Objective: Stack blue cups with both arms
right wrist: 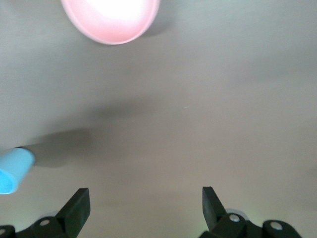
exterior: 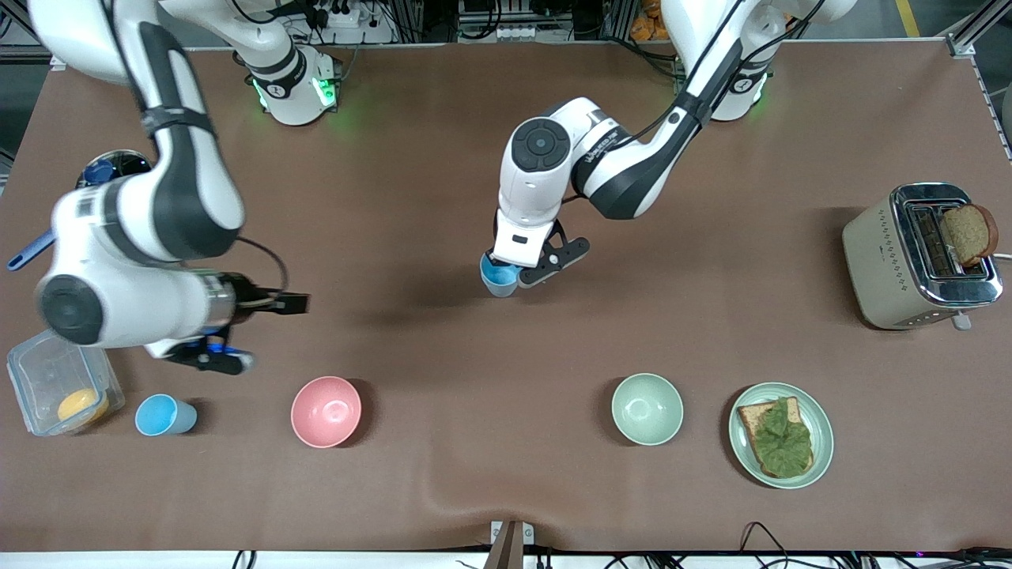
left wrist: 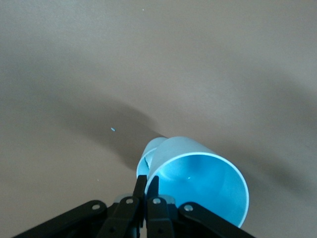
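Two cups in play: left gripper [exterior: 518, 273] clamps wall of bright sky-blue plastic tumbler [left wrist: 198, 181] mid-table. Right gripper [right wrist: 143, 208] spread, empty, paler blue tumbler [exterior: 164, 416] just beside. Next, likely: right swings away, leaves it.

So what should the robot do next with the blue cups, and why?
Probably the right claw should move away and leave the cup on the table. That claw is open and empty well above the table beside that cup, while the left claw already grips the other cup over mid-table.
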